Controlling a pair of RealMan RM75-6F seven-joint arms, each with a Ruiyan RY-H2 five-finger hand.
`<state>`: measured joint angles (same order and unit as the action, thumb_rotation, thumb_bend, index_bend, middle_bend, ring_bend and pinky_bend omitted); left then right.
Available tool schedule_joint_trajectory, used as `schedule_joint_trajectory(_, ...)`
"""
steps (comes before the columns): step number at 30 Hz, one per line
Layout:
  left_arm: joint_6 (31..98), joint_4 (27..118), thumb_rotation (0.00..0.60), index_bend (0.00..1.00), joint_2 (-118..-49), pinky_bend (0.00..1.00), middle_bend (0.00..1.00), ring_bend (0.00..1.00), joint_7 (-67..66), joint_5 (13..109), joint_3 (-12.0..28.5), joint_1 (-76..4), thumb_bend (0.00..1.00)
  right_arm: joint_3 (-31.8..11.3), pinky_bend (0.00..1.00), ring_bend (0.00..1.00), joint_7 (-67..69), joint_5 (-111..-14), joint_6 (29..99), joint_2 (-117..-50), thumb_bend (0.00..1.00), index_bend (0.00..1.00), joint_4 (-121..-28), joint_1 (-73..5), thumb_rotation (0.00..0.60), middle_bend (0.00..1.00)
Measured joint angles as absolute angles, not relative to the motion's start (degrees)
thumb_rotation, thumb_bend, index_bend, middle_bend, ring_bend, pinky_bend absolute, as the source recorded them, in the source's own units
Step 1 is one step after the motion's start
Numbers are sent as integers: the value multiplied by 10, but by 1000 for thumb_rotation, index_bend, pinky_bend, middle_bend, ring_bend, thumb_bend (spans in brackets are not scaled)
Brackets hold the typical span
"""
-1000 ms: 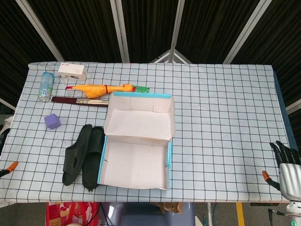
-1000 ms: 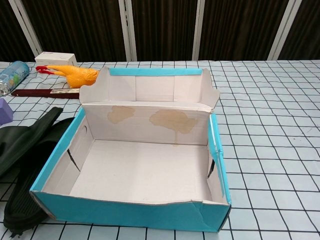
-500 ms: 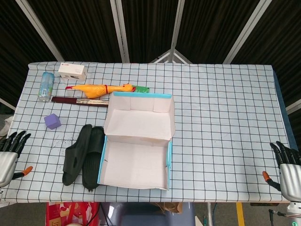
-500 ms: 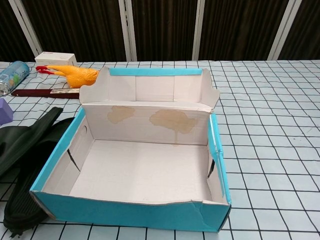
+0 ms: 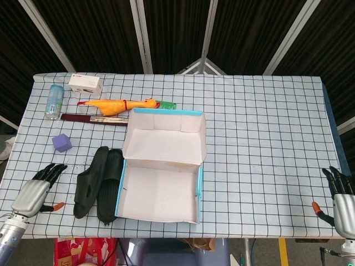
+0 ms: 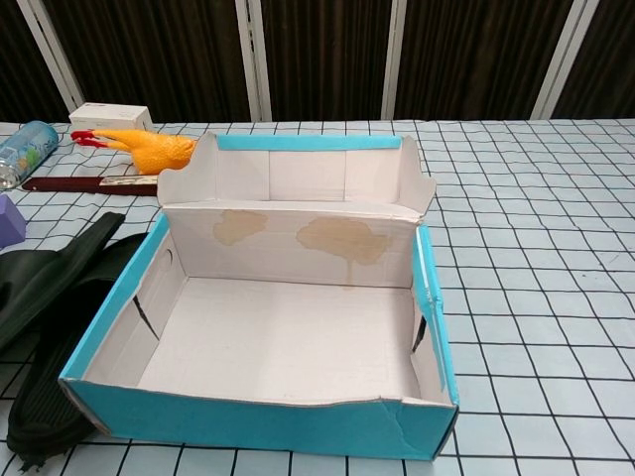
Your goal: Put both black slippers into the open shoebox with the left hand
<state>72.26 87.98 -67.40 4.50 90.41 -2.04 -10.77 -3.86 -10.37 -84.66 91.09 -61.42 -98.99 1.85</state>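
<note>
Two black slippers lie side by side on the checked tablecloth, left of the box: one slipper [image 5: 90, 180] on the outside, the other slipper [image 5: 110, 187] against the box wall; in the chest view they show at the left edge [image 6: 55, 327]. The open shoebox [image 5: 161, 194], blue outside and white inside, is empty, its lid standing up behind it [image 6: 288, 347]. My left hand [image 5: 34, 193] hovers over the table's front left corner, left of the slippers, fingers spread and holding nothing. My right hand [image 5: 342, 199] is at the front right edge, fingers apart, empty.
Along the back left lie a rubber chicken [image 5: 119, 105], a dark flat stick [image 5: 93, 118], a white carton [image 5: 85, 84] and a water bottle [image 5: 54, 101]. A purple cube [image 5: 61, 143] sits behind the slippers. The table edge runs close by both hands.
My left hand has come into view and moved right, toward the slippers. My right hand has stayed about where it was. The slippers and box have not moved.
</note>
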Motion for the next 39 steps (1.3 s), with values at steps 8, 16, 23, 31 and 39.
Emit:
schedule_joint_trajectory(8, 762, 833, 600, 46, -698, 146, 97, 31, 107, 939, -30, -104, 91, -38, 137, 167, -108, -845, 908, -615, 254, 138, -992, 18, 600, 118)
schedule_joint_trajectory(16, 811, 731, 600, 47, -750, 146, 100, 31, 169, 967, -36, -97, 91, -38, 137, 167, -115, -843, 905, -616, 254, 138, -996, 18, 600, 118)
schedule_joint_trajectory(23, 822, 703, 529, 47, -762, 146, 100, 31, 207, 972, -45, -94, 64, -38, 137, 167, -119, -840, 901, -616, 254, 139, -997, 16, 600, 118)
schedule_joint_trajectory(31, 814, 672, 468, 37, -786, 145, 91, 30, 253, 970, -52, -99, 50, -39, 137, 167, -119, -837, 899, -615, 254, 139, -997, 16, 600, 118)
schedule_joint_trajectory(39, 801, 634, 465, 36, -819, 145, 90, 29, 278, 965, -52, -110, 41, -39, 137, 167, -116, -834, 896, -614, 253, 138, -998, 15, 600, 118)
